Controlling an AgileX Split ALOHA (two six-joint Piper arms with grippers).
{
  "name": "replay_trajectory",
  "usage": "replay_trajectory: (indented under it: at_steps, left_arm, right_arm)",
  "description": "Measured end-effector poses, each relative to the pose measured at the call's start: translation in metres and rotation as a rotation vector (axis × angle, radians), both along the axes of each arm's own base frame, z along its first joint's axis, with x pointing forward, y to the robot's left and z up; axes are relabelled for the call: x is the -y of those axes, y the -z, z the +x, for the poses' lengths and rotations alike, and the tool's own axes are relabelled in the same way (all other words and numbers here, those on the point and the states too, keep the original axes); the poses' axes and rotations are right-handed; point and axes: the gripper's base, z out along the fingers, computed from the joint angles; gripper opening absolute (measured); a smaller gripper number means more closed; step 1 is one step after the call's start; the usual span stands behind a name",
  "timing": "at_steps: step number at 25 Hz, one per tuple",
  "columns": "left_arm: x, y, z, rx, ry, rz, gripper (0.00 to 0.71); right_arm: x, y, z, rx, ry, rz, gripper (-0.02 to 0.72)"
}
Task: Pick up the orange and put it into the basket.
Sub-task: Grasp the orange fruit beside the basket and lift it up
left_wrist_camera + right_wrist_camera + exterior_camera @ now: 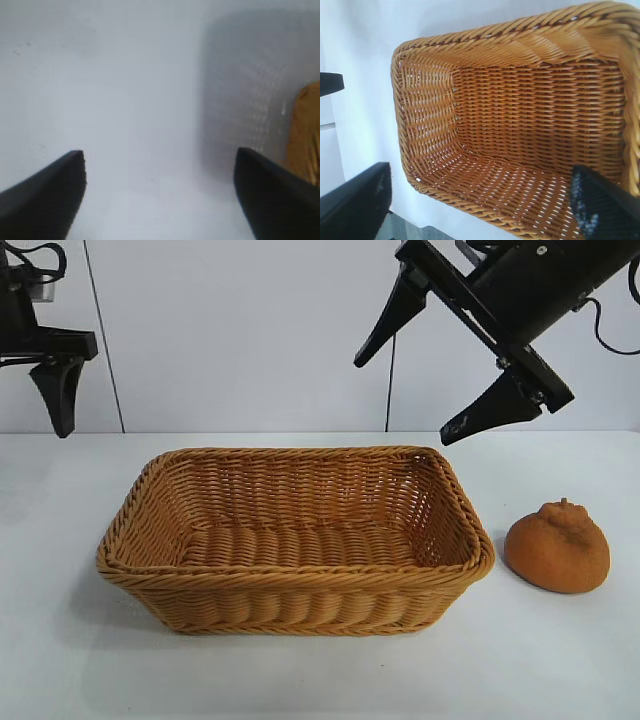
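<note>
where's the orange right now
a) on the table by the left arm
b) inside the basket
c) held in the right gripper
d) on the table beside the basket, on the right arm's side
d: the orange sits on the table just outside the basket, while the open right gripper hangs empty above the basket.

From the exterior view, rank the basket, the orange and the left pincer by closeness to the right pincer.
Right pincer hangs open, up at right.
1. Basket: its back rim lies just below.
2. Orange: on the table right of the basket.
3. Left pincer: moving far left.
</note>
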Motion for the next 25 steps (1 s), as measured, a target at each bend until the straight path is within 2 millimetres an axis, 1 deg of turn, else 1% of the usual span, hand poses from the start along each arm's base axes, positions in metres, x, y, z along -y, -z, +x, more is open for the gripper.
replay_trajectory:
  at_steps: [3,7,11,13,14,17,20,23,25]
  left_arm:
    - [0.0,-0.01,-0.003,0.024,0.001,-0.002,0.581]
    - [-0.001,-0.035,-0.012,0.08,0.004,-0.006,0.581]
    - [-0.003,-0.059,-0.034,0.118,0.007,-0.009,0.581]
    - [-0.005,-0.073,-0.053,0.139,0.008,-0.011,0.581]
    - [-0.006,-0.077,-0.062,0.139,0.01,-0.01,0.581]
    - [-0.009,-0.091,-0.097,0.16,0.035,-0.007,0.581]
    - [-0.012,-0.095,-0.136,0.161,0.066,-0.001,0.581]
    - [-0.016,-0.094,-0.177,0.159,0.076,0.001,0.581]
    - [-0.018,-0.087,-0.204,0.148,0.077,0.002,0.581]
  right_arm:
    - [0.0,0.0,0.0,0.0,0.0,-0.001,0.661]
    - [0.0,0.0,0.0,0.0,0.0,-0.001,0.661]
    - [0.0,0.0,0.0,-0.002,-0.002,0.0,0.661]
    - [0.0,0.0,0.0,-0.003,-0.003,0.0,0.661]
    - [0.0,0.0,-0.001,-0.005,-0.005,0.0,0.661]
    - [0.0,0.0,-0.001,-0.008,-0.007,0.0,0.661]
    - [0.0,0.0,-0.001,-0.009,-0.007,0.0,0.661]
    - [0.0,0.0,-0.001,-0.009,-0.007,0.0,0.661]
    - [0.0,0.0,-0.001,-0.011,-0.009,0.001,0.661]
